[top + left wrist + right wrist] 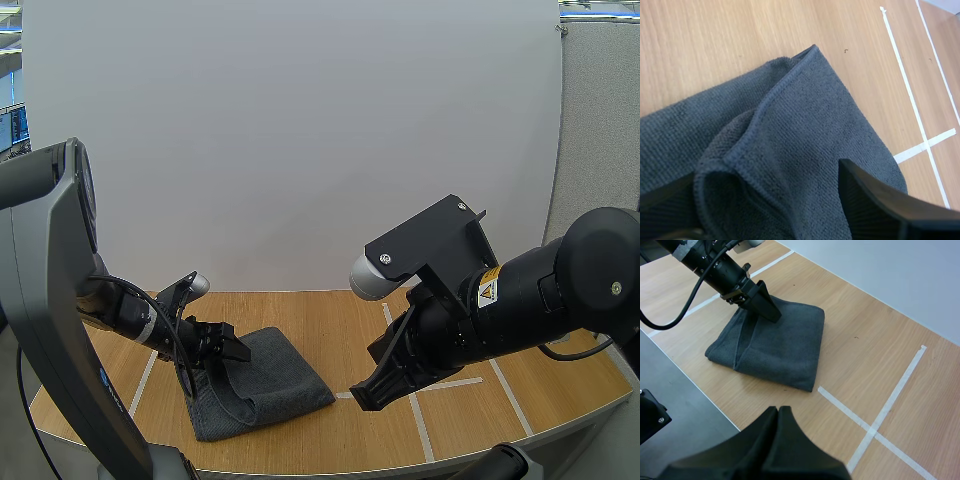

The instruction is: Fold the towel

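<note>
Folded towel on the table's left.
Left gripper released astride a fold, one tip hidden by the towel; right gripper clenched, empty.

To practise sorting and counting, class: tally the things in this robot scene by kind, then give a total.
towel: 1
robot arms: 2 (left gripper, jaws open at the towel; right gripper, jaws shut, over the table)
table: 1
Total: 4

Bright even light; soft shadows; high-view edges bowed.
</note>
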You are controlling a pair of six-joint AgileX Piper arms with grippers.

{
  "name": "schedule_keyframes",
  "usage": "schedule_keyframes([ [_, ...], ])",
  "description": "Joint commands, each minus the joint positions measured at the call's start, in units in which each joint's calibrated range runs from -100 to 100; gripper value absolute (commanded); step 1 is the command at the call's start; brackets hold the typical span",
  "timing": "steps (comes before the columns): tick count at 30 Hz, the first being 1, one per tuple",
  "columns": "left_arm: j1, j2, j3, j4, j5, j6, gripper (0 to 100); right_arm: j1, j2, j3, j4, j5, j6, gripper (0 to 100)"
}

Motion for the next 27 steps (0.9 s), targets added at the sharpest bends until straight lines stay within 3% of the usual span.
schedule_keyframes([
  [1,-0.41,0.19,-0.35,-0.08,0.49,-0.19,80,0.1,-0.55,0.15,0.11,0.0,-0.12,0],
  [3,-0.41,0.19,-0.35,-0.08,1.38,-0.19,44,0.1,-0.55,0.15,0.11,0.0,-0.12,0],
  [5,-0.41,0.07,-0.35,-0.08,2.54,-0.19,0,0.1,-0.55,0.15,0.11,0.0,-0.12,0],
  [11,-0.41,0.08,-5.45,0.06,17.66,-4.5,0,0.1,-0.55,0.15,0.11,0.0,-0.12,0],
  [18,-0.41,-0.34,-11.75,-1.23,17.66,-10.34,0,0.1,-0.55,0.15,-0.26,0.0,-0.12,0],
  [27,-0.41,-4.36,-12.13,4.3,17.66,-13.36,0,0.1,-0.55,0.15,-1.23,0.0,-0.12,0],
])
